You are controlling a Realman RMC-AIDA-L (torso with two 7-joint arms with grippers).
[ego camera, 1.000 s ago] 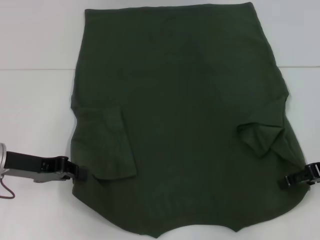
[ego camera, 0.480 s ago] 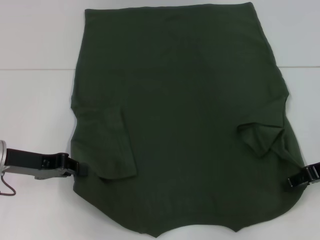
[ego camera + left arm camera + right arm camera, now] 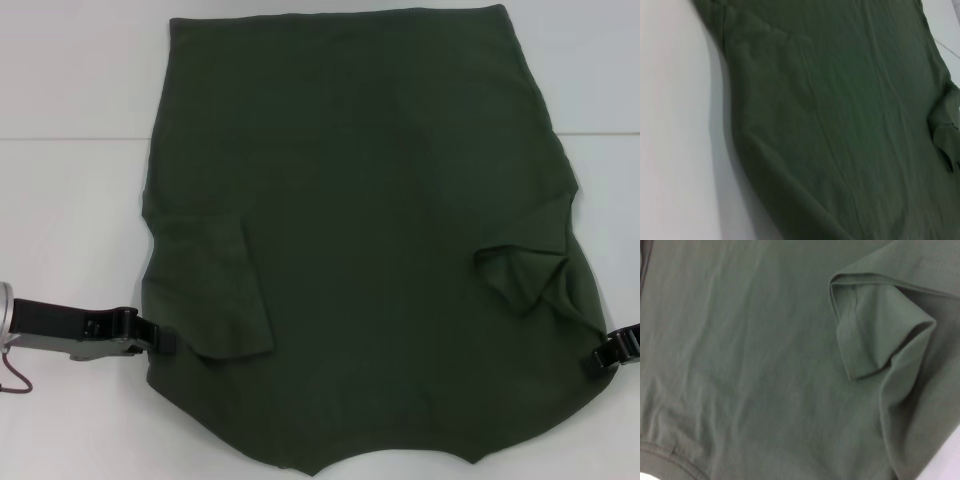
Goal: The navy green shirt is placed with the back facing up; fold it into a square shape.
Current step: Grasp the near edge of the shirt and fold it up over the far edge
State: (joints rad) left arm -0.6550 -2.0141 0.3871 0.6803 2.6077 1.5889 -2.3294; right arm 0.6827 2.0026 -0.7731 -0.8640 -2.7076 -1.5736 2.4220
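Observation:
The navy green shirt [image 3: 370,250] lies flat on the white table, plain side up, with the collar end at the near edge. Its left sleeve [image 3: 215,290] is folded inward and lies flat. The right sleeve [image 3: 525,275] is folded inward too, but bunched. My left gripper [image 3: 163,340] rests low at the shirt's left edge, just beside the folded sleeve. At the shirt's right edge, my right gripper [image 3: 600,358] shows only its tip, touching the cloth border. The left wrist view shows the shirt [image 3: 840,125] running across the table. In the right wrist view the crumpled sleeve [image 3: 880,330] lies on the shirt [image 3: 755,365].
The white table [image 3: 70,220] shows bare on both sides of the shirt, with a seam line across it farther back. A thin red cable [image 3: 15,385] hangs by my left arm at the picture's left edge.
My right gripper has stayed in place at the shirt's edge. The left gripper has not moved. The shirt has not visibly shifted.

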